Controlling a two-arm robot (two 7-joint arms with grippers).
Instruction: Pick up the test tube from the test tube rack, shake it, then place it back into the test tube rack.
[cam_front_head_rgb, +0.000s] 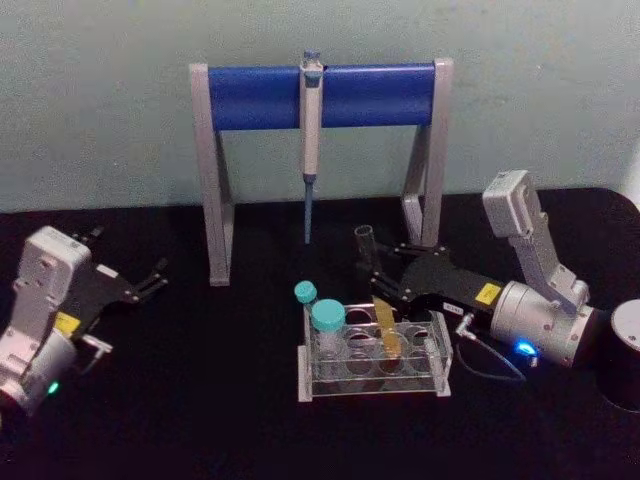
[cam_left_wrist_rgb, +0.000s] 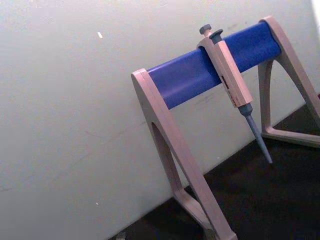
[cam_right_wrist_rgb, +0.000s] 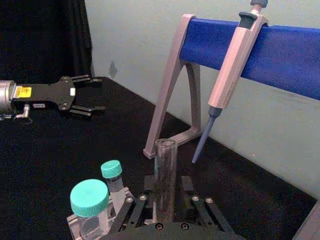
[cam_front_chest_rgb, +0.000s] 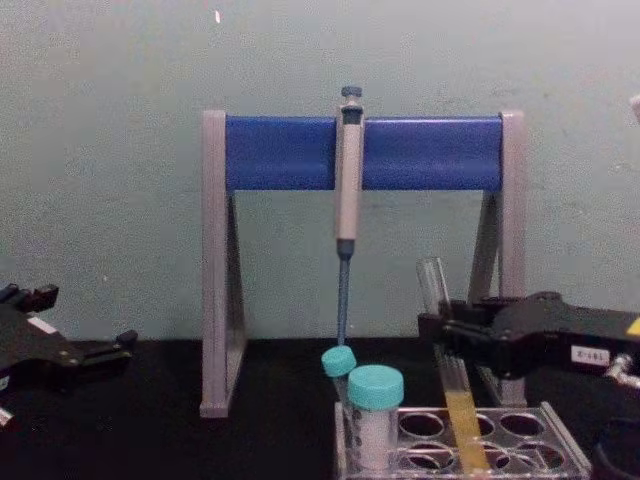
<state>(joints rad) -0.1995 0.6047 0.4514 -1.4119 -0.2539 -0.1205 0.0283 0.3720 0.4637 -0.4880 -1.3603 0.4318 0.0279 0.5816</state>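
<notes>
The test tube is a slim clear glass tube, tilted, with yellow liquid in its lower part. My right gripper is shut on its middle, just behind the test tube rack. In the chest view the test tube leans with its yellow end down inside the clear rack, and the right gripper clamps it below the open mouth. The right wrist view has the test tube standing between the black fingers. My left gripper rests open at the far left.
Two teal-capped tubes stand in the rack's left end. Behind it rises a blue-and-grey pipette stand with a pipette hanging from its bar. The table is black, with a pale wall behind.
</notes>
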